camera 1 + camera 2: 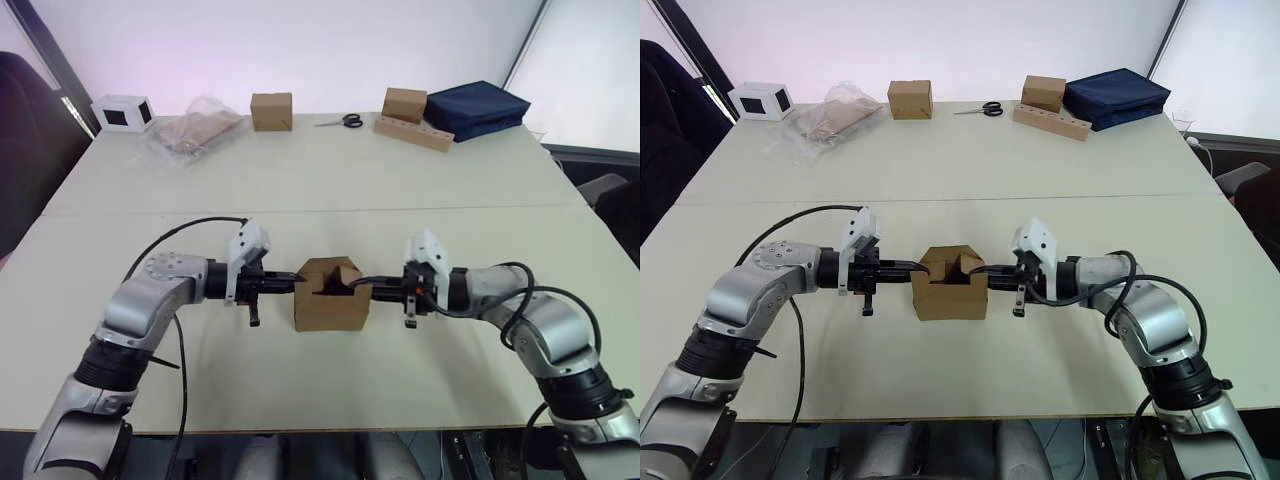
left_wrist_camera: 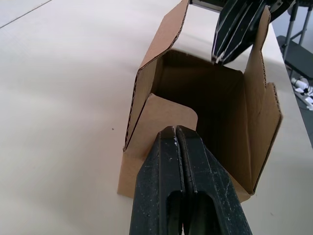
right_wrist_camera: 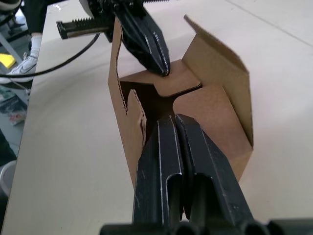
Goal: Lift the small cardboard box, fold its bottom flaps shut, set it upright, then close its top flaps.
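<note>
The small cardboard box (image 1: 332,295) stands upright on the desk (image 1: 320,190) between both arms, top flaps partly up. The left gripper (image 1: 285,284) and right gripper (image 1: 362,287), fingers pressed together, push opposite flaps inward, probably to close the top.

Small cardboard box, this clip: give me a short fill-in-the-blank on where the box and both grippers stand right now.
1. The small cardboard box rests on the ____.
2. The fingers of the left gripper are ____.
3. The right gripper pushes a ____ of the box inward.
4. The two long top flaps stand ____.

Missing words: table; shut; flap; open
</note>
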Available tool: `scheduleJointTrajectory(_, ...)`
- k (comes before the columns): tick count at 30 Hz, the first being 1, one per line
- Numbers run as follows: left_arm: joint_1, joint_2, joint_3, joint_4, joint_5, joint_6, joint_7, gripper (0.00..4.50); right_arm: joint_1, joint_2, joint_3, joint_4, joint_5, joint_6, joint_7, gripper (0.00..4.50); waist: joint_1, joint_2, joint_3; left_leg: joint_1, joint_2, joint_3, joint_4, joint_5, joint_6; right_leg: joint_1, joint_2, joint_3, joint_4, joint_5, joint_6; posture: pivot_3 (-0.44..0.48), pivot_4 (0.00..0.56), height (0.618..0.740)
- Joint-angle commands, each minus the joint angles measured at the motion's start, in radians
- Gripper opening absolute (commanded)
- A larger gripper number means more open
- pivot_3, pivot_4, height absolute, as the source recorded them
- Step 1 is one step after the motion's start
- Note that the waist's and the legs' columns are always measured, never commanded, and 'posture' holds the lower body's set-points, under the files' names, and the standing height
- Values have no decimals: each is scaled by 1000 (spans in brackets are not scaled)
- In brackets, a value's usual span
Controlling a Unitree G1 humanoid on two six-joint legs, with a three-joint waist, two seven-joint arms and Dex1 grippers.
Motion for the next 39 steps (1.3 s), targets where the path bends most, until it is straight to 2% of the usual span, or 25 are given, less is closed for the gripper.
scheduleJointTrajectory(1, -6, 3, -4, -25, 8, -8, 1, 17, -25, 11, 10, 32, -22, -28, 14, 0, 0, 0, 0, 0, 0, 0, 0, 0, 0, 0, 0, 0, 0, 0, 0, 0, 150, 740)
scheduleJointTrajectory(19, 3, 5, -10, -51, 26, -5, 12, 17, -20, 24, -5, 77, -48, -56, 18, 0, 1, 0, 0, 1, 0, 0, 0, 0, 0, 1, 0, 0, 0, 0, 0, 0, 150, 740)
scheduleJointTrajectory(29, -7, 26, 29, -66, -4, 23, 22, 17, -15, 21, -30, 60, -42, -55, 9, 0, 0, 0, 0, 0, 0, 0, 0, 0, 0, 1, 0, 0, 0, 0, 0, 0, 150, 740)
scheduleJointTrajectory(39, -38, 53, 82, -34, -46, 49, 5, 17, -28, -14, -223, -33, 116, 73, -44, 0, 2, 0, 0, 0, 0, 0, 0, 0, 0, 1, 0, 0, -1, 0, 0, 0, 150, 740)
